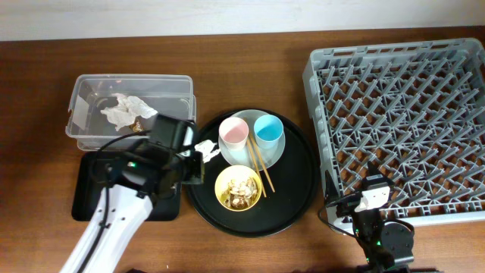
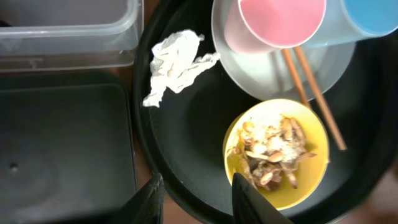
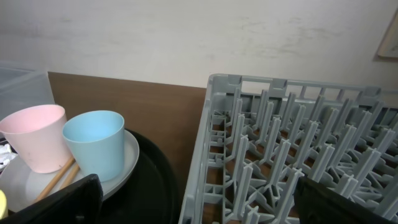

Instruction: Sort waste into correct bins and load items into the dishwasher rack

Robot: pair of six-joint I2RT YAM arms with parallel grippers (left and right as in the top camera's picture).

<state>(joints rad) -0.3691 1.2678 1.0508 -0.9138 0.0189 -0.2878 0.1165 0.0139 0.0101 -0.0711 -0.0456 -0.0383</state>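
A brown wooden table [image 1: 250, 53] stands against a plain pale wall [image 3: 186, 37]. A large round black tray [image 2: 186, 143] sits in the middle. The left gripper [image 2: 198, 180] hangs over its near left rim, fingers partly apart and holding nothing. Just beyond it, on the tray's left side, lies a crumpled white paper tissue [image 2: 177, 65]. It looks very light, soft and easy to squash, so a pinch on its bunched middle should lift it. To the right, a yellow bowl [image 2: 308, 183] holds loose brownish food scraps [image 2: 273, 152], which would probably spill if the bowl tips. Farther back, a pale round plate [image 2: 261, 68] carries a pink cup [image 2: 280, 18], a light-blue cup [image 2: 373, 12] and a pair of wooden chopsticks [image 2: 314, 93]. The cups look smooth and possibly slippery. At the far left is a clear rectangular plastic box [image 1: 167, 91]. A shallow black rectangular tray [image 2: 62, 149] lies nearer, just beside the round tray. A large grey pegged dishwasher rack [image 1: 402, 114] fills the right side. The right gripper [image 3: 196, 183] waits by its near left corner, spread wide and empty.
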